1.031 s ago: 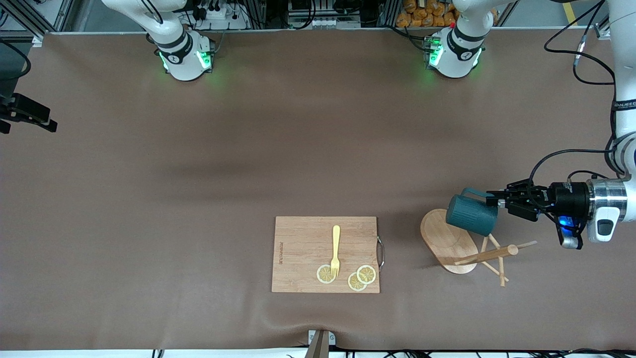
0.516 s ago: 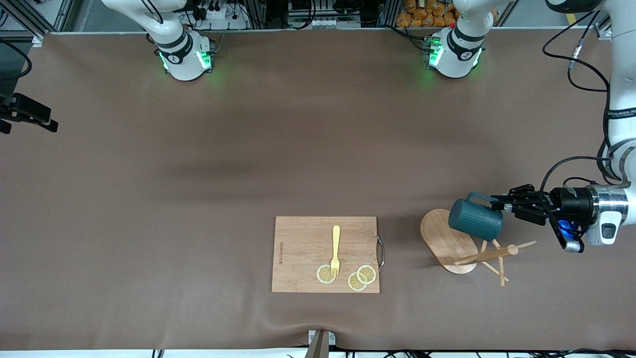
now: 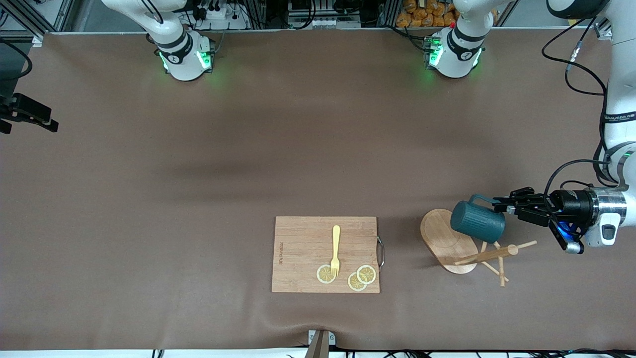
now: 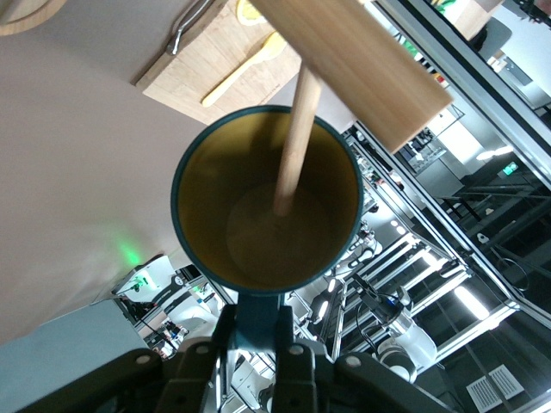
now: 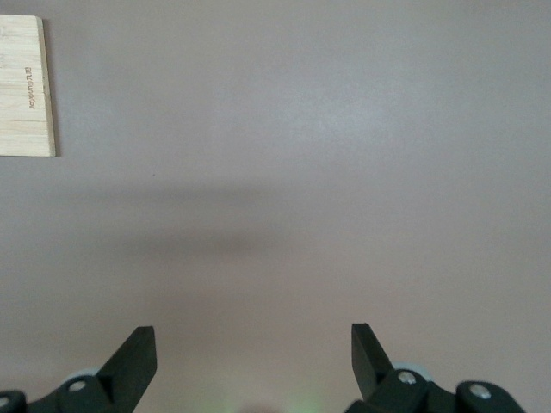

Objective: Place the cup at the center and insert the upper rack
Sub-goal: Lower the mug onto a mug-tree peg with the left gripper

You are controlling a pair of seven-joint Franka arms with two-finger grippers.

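Note:
The dark teal ribbed cup [image 3: 477, 222] lies on its side in the air, over the upright wooden rack. My left gripper [image 3: 499, 204] is shut on its loop handle. In the left wrist view the cup's [image 4: 191, 146] yellowish inside faces the camera, and a thin peg [image 4: 297, 129] of the rack reaches into it from the round post [image 4: 353, 60]. The rack stands upright, with its oval base [image 3: 442, 241], post [image 3: 484, 256] and crossing pegs [image 3: 501, 271] near the left arm's end of the table. My right gripper [image 5: 254, 344] is open and empty over bare brown covering.
A rectangular wooden cutting board [image 3: 298, 253] with a metal handle lies toward the front camera, beside the rack. It carries a yellow fork [image 3: 336, 248] and three lemon slices [image 3: 358, 277]. Its corner [image 5: 26, 86] shows in the right wrist view.
My left gripper has drawn the cup slightly toward the left arm's end of the table and a little lower over the rack. The rack, the board and the right arm have not moved.

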